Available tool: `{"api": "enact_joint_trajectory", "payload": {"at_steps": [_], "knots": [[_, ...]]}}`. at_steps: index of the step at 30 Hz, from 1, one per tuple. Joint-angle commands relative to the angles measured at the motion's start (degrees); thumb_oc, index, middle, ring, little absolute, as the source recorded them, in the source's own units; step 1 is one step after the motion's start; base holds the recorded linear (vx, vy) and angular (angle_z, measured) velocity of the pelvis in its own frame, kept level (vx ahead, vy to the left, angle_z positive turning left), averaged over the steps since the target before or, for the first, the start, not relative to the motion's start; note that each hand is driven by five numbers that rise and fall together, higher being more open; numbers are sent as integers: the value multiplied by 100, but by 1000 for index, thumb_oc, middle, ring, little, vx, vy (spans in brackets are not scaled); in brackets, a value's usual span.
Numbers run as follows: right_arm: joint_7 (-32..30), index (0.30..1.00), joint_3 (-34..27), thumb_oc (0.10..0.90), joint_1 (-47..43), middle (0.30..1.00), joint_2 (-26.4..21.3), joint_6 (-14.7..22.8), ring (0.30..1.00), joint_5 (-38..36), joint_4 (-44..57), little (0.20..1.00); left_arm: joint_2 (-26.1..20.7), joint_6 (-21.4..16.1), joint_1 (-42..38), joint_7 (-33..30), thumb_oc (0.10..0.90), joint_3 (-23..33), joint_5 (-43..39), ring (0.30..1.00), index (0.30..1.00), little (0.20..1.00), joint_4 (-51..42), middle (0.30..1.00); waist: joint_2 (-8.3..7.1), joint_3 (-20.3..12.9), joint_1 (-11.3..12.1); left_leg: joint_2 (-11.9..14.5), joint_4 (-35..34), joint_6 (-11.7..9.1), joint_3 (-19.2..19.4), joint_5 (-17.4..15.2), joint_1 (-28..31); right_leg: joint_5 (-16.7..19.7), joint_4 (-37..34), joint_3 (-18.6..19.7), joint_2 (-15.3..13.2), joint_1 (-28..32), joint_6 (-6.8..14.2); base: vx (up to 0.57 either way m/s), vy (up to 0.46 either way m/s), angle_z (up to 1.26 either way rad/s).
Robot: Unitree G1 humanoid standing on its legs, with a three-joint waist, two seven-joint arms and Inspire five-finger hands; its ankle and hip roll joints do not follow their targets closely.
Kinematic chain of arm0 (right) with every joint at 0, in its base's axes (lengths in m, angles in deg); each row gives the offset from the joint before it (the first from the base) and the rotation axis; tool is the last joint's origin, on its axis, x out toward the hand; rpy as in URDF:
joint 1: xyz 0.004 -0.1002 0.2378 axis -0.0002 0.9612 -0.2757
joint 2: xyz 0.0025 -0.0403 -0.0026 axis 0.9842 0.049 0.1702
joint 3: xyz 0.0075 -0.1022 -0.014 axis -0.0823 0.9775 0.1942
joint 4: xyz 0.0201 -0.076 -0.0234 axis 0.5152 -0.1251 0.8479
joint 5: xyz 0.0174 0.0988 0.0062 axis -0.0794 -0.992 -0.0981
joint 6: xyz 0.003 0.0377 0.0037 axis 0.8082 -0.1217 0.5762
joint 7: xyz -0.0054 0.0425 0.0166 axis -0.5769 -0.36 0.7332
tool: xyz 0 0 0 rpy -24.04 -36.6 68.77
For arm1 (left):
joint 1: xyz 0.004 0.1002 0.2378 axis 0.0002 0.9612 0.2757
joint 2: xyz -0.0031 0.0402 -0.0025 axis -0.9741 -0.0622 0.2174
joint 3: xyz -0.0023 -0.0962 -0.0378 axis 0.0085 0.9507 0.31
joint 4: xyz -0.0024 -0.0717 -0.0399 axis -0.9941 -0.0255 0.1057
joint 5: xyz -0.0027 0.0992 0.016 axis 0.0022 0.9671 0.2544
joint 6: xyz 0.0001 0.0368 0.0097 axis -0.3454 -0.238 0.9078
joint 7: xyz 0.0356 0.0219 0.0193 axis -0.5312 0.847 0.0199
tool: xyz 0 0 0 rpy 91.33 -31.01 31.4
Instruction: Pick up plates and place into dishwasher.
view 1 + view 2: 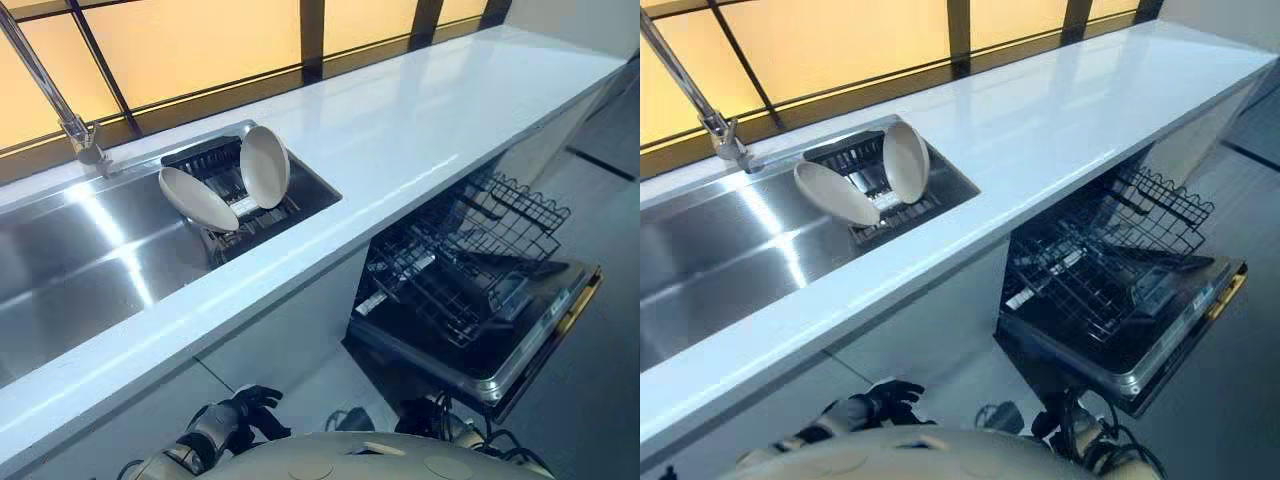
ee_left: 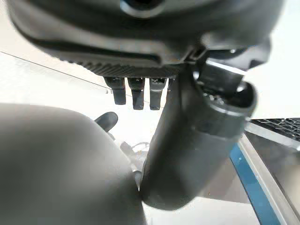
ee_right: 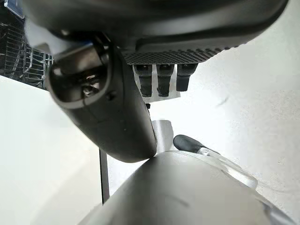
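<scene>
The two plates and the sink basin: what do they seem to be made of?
The left plate and right plate look like glazed ceramic, maybe melamine: cream, smooth, faint sheen. The sink basin looks like brushed stainless steel: grey, streaked bright reflections.

The left robot hand (image 1: 243,412) hangs low, just left of centre at the bottom of the left eye view. Its dark fingers (image 1: 268,398) are loosely spread and empty, and the silver-grey left arm (image 1: 185,452) runs off toward the lower left corner. In the left wrist view, those fingers reach straight out in a row beside the thick thumb (image 2: 192,140). The right robot hand (image 3: 178,51) shows the same pose in the right wrist view: fingers straight, thumb apart, empty.
</scene>
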Motion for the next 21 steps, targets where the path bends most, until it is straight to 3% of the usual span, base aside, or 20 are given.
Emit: {"api": "enact_joint_trajectory", "payload": {"at_steps": [1, 21], "knots": [[26, 900, 97, 800, -175, 900, 0, 128, 900, 135, -102, 900, -46, 68, -216, 57, 800, -9, 238, 900, 900, 900, 545, 900, 60, 215, 182, -354, 37, 325, 163, -568, 191, 489, 235, -275, 194, -559, 31, -98, -399, -31], [23, 900, 116, 800, -181, 900, 25, 97, 900, 124, -97, 900, -16, 23, -198, 3, 800, 13, 256, 900, 900, 900, 597, 900, 47, 203, 195, -354, 37, 324, 161, -576, 203, 485, 229, -281, 195, -541, 27, 0, 0, 0]]}}
